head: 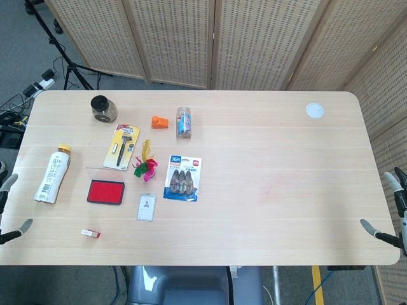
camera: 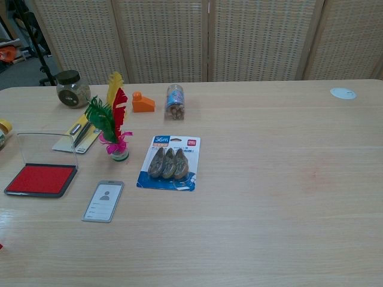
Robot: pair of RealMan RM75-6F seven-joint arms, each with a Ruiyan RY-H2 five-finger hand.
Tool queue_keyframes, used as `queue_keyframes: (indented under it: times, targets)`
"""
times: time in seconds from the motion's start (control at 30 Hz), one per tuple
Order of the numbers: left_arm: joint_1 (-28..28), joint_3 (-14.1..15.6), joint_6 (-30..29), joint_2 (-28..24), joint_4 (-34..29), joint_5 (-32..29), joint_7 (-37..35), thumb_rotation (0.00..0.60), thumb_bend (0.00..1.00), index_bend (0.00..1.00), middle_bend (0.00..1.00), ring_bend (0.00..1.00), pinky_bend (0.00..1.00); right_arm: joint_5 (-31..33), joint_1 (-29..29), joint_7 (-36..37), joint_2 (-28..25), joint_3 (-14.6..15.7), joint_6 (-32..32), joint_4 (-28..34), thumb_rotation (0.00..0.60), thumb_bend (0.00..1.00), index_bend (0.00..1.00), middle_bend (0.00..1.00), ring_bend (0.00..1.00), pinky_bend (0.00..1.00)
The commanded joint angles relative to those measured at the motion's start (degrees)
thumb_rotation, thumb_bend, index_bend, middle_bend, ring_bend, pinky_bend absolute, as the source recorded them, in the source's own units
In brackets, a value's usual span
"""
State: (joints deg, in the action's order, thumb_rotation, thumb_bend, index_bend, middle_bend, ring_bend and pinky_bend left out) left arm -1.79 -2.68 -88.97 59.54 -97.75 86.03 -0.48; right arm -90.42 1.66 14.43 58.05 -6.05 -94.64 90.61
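Wooden table [head: 267, 190], nothing grasped: left hand [head: 9, 210] and right hand [head: 391, 213] at near edges, fingers spread, released. Start stage, seemingly. Nearest left hand: white bottle [head: 53, 175], lying flat. Far left: dark-lidded glass jar [camera: 72, 88] of brownish bits; clear tube [camera: 175, 101] with colourful contents.

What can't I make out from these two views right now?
- Left hand: head view's left edge cuts it off; absent from chest view.
- Right hand: cut off by the right edge.
- Bottle: label print too small.
- Card: text too small in both views.
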Motion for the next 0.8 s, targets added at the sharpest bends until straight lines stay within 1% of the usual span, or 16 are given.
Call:
queue_keyframes:
  times: [0.03,0.33,0.47,0.57,0.6,0.63,0.67,0.7,0.73,0.77,0.8]
  targets:
    - [0.1,-0.2,-0.4,0.4,0.1,-0.2,0.8,0.6,0.18,0.0,0.0,0.0,0.0,0.0,-0.1,-1.7,-0.1,0.1,0.0,0.3,0.6,0.0,0.02,0.0,0.0,0.0]
    - [0.3,-0.2,-0.5,0.4,0.2,-0.2,0.8,0.6,0.18,0.0,0.0,0.0,0.0,2.6,-0.5,-8.3,0.2,-0.4,0.7,1.8,0.6,0.0,0.02,0.0,0.0,0.0]
    - [0.0,0.1,0.2,0.2,0.1,0.0,0.9,0.6,0.18,0.0,0.0,0.0,0.0,2.8,-0.5,-8.4,0.0,-0.4,0.9,2.3,0.6,0.0,0.02,0.0,0.0,0.0]
    - [-0.5,0.9,2.0,-0.3,-0.2,0.4,1.0,0.6,0.19,0.0,0.0,0.0,0.0,3.1,-0.5,-7.9,-0.1,-0.6,1.1,2.4,0.6,0.0,0.02,0.0,0.0,0.0]
    - [-0.8,1.2,2.8,-0.5,-0.3,0.5,1.1,0.6,0.2,0.0,0.01,0.0,0.0,3.2,-0.4,-7.6,-0.1,-0.6,1.3,2.4,0.6,0.0,0.02,0.0,0.0,0.0]
    - [-0.9,1.3,3.2,-0.6,-0.3,0.6,1.4,0.6,0.2,0.0,0.06,0.04,0.01,3.2,-0.4,-7.4,-0.1,-0.6,1.3,2.5,0.6,0.0,0.02,0.0,0.0,0.0]
    - [-1.2,1.5,3.6,-0.6,-0.3,0.7,1.8,0.6,0.21,0.0,0.19,0.14,0.08,3.2,-0.4,-7.1,-0.2,-0.6,1.3,2.5,0.6,0.0,0.02,0.0,0.0,0.0]
    - [-1.3,1.6,4.0,-0.4,-0.3,0.9,1.9,0.6,0.22,0.0,0.36,0.29,0.21,3.1,-0.4,-6.9,-0.2,-0.6,1.3,2.5,0.6,0.0,0.02,0.0,0.0,0.0]
    - [-1.6,1.8,4.6,-0.3,-0.3,1.2,1.9,0.6,0.22,0.0,0.48,0.41,0.34,3.1,-0.4,-6.7,-0.2,-0.6,1.3,2.4,0.6,0.0,0.02,0.0,0.0,0.0]
    - [-1.9,2.2,5.5,-0.1,-0.3,1.5,1.6,0.6,0.22,0.0,0.63,0.56,0.54,3.0,-0.4,-6.5,-0.2,-0.6,1.4,2.4,0.6,0.0,0.02,0.0,0.0,0.0]
    - [-2.4,3.0,7.0,-0.1,-0.4,2.0,1.1,0.6,0.22,0.0,0.73,0.68,0.71,3.0,-0.4,-6.3,-0.2,-0.5,1.4,2.4,0.6,0.0,0.02,0.0,0.0,0.0]
